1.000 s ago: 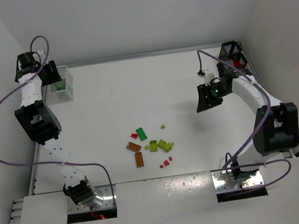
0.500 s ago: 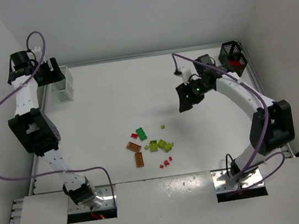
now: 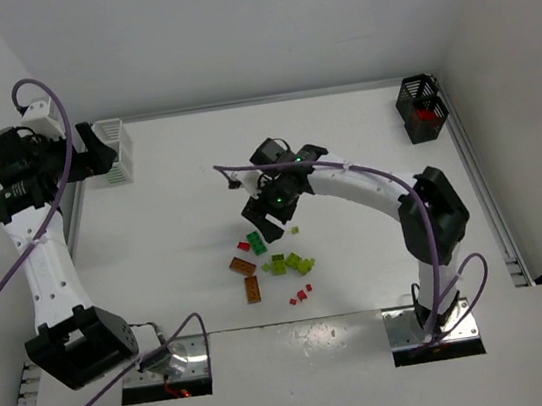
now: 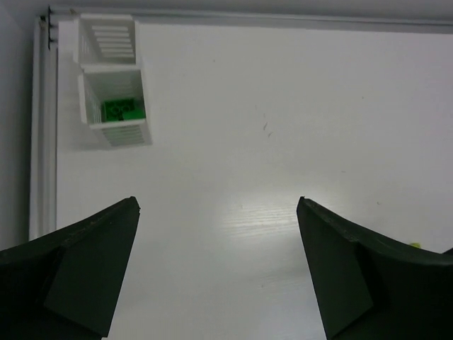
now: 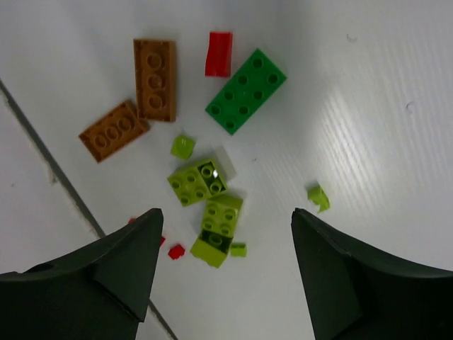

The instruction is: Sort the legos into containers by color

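Observation:
The loose legos (image 3: 277,263) lie mid-table: a dark green brick (image 5: 246,91), a red one (image 5: 219,54), two orange ones (image 5: 154,79), several lime ones (image 5: 198,180) and tiny red bits (image 5: 176,251). My right gripper (image 3: 264,222) (image 5: 226,212) hangs open just above this pile, with the lime bricks showing between its fingers and nothing held. The white container (image 3: 114,152) (image 4: 113,106) stands at the far left with a green brick (image 4: 124,110) inside. My left gripper (image 3: 90,153) (image 4: 218,205) is wide open and empty, well above and back from it. The black container (image 3: 420,106) at the far right has red inside.
A raised rail (image 4: 44,142) runs along the table's left edge just past the white container. Walls close in the far side and both sides. The right arm's links (image 3: 379,183) arch over the table's right half.
My right arm swung left from the black container to above the pile, and its jaws opened. My left arm rose up and away from the white container, and its jaws opened wide.

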